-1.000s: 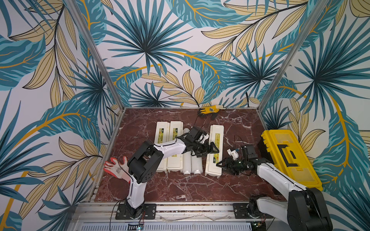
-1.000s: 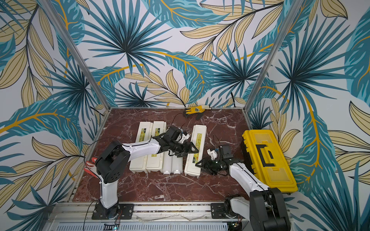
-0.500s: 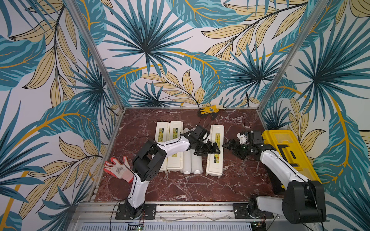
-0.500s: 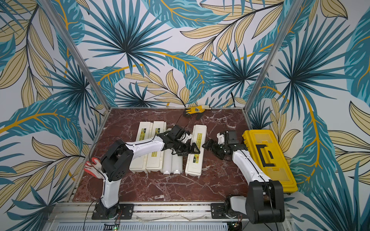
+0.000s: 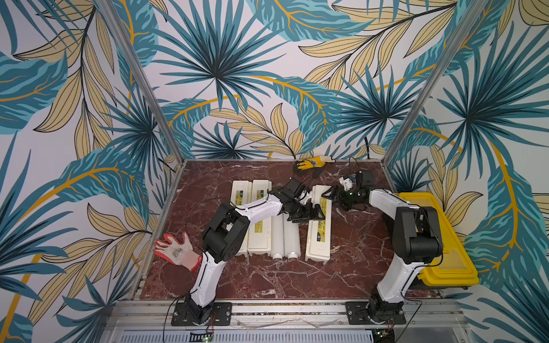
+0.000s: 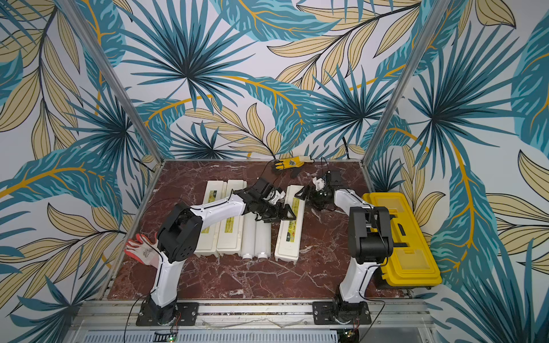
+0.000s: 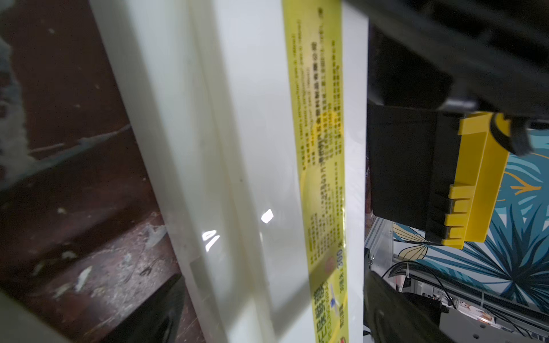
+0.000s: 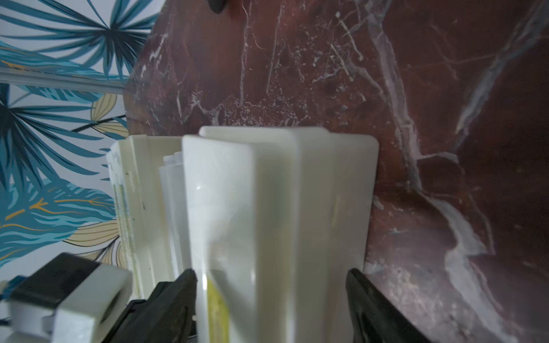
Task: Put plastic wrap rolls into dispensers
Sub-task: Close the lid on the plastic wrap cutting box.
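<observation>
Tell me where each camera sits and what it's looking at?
Both top views: high above the arm bases, looking down at the table; left arm and right arm show.
Left wrist: close over a labelled dispenser; its fingers show.
Right wrist: looks along that dispenser from its end; its fingers show.
Shared: both wrist views see that dispenser.

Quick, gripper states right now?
Left gripper: astride the lone dispenser, wide open.
Right gripper: astride the same dispenser, grip cannot be told.
</observation>
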